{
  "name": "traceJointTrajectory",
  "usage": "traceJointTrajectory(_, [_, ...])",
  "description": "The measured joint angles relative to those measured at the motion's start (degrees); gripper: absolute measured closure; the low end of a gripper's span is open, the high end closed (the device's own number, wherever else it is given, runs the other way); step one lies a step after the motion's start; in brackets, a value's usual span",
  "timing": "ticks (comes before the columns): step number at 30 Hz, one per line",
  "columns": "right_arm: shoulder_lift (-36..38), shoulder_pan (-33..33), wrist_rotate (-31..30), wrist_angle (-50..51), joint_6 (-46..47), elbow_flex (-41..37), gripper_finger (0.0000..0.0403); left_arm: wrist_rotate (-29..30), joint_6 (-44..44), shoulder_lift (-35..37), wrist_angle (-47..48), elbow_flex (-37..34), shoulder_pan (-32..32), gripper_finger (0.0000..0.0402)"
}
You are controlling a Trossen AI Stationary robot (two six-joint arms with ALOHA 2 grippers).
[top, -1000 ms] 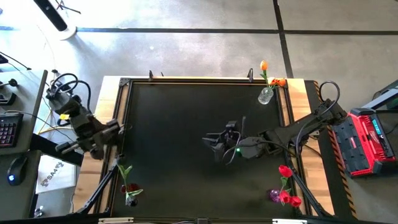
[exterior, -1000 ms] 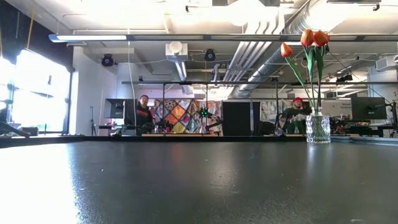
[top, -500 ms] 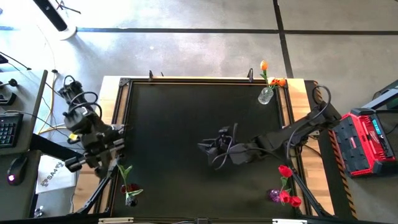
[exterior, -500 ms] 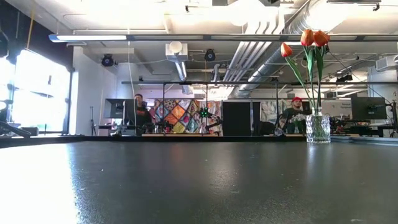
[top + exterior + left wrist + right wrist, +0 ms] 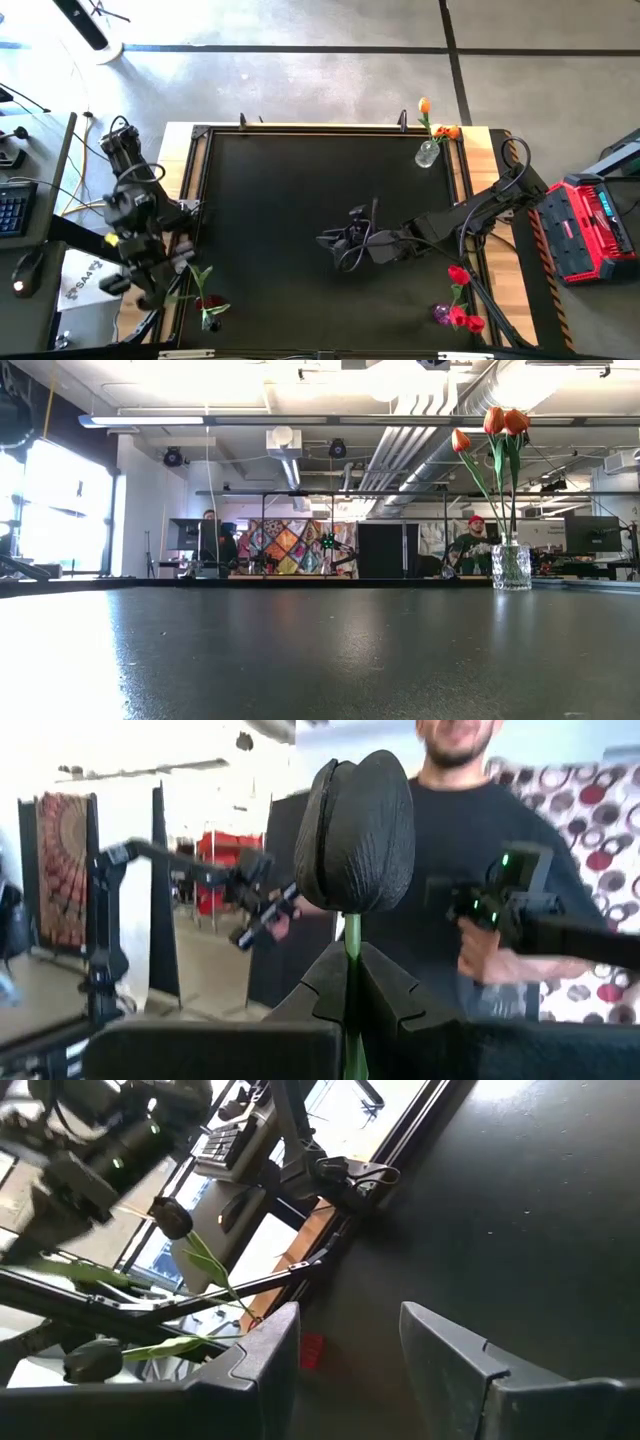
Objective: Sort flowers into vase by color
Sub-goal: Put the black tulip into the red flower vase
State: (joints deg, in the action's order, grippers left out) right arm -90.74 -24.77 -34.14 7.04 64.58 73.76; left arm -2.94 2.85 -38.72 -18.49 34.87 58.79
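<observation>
Left pincer (image 5: 352, 1005) swung nearer table edge, apparently clamping dark tulip (image 5: 355, 835).

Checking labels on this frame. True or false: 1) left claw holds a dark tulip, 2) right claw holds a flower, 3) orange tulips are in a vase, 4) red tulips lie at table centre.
1) True: the left claw is shut on the dark tulip by its stem.
2) False: the right claw is open and empty, over the table.
3) True: the orange tulips stand in the vase.
4) False: the red tulips stand at the table's near right corner.
</observation>
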Motion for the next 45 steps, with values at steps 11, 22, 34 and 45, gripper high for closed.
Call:
traceJointTrajectory(11, [0.0,0.0,0.2,-1.5,0.0,0.0,0.0240,0.7,-1.6,-6.8,-7.9,0.0,0.3,0.0401])
traceJointTrajectory(22, [0.0,-0.1,1.3,-1.8,0.1,0.0,0.0240,0.8,1.4,-7.8,-3.4,0.0,0.3,0.0397])
traceJointTrajectory(34, [0.1,-0.2,3.5,-2.3,2.8,0.0,0.0240,4.3,3.0,-6.7,-2.6,0.0,0.3,0.0353])
traceJointTrajectory(45, [0.1,-2.6,1.6,-2.5,3.0,0.0,0.0240,7.1,9.0,-2.0,0.8,0.0,0.3,0.0297])
